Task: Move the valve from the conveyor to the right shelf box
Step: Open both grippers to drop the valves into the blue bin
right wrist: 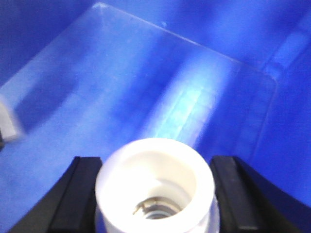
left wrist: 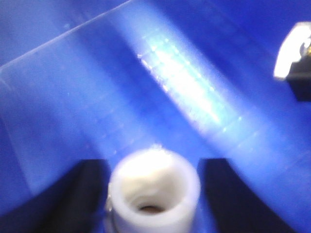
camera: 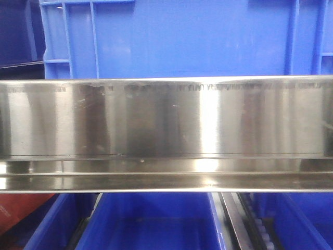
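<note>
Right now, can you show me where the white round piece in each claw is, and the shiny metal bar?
White valve [right wrist: 155, 187], right wrist view: on its round rim.
White valve in the left gripper [left wrist: 154, 191], left wrist view: on its pale top.
Steel shelf rail [camera: 166, 120], front view: on its flat face.

At the bottom centre of the frame, the left gripper [left wrist: 154, 194] has its dark fingers [left wrist: 87, 187] on either side of a white, round-ended valve [left wrist: 153, 196], blurred. Behind it spreads the blue box [left wrist: 73, 97] floor, with a bright glare streak toward the upper right.
</note>
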{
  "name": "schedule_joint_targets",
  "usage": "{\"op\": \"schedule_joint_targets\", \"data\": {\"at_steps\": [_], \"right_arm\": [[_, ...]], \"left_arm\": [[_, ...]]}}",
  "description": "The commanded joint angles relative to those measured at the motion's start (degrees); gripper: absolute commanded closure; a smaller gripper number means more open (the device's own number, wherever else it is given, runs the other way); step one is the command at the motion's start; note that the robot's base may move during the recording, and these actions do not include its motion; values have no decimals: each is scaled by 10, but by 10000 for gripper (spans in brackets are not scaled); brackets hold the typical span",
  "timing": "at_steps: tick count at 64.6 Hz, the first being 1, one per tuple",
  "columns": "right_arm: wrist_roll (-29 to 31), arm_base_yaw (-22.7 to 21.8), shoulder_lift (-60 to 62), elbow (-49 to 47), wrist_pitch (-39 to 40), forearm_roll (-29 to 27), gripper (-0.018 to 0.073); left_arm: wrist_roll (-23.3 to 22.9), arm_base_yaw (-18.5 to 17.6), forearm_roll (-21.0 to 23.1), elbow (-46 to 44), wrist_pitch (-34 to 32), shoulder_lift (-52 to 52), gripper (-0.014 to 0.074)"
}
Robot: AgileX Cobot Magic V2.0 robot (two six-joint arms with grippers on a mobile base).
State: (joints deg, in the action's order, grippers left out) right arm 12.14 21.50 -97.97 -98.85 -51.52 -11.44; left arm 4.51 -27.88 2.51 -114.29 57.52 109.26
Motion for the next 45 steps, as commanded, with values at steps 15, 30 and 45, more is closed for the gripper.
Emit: {"op": "schedule_joint_targets", "data": {"at_steps": [15,30,45], "right_arm": [[4,-2,29,-11,8,1,14],[4,-2,92,-11,22,1,246],[1,-7,183,-10,28,1,732]], "left_arm": [[-3,2,14,-8,-4,-15,18],[-3,2,13,-8,0,-69,140],[-3,2,-25,-8,10,-153,623]]}}
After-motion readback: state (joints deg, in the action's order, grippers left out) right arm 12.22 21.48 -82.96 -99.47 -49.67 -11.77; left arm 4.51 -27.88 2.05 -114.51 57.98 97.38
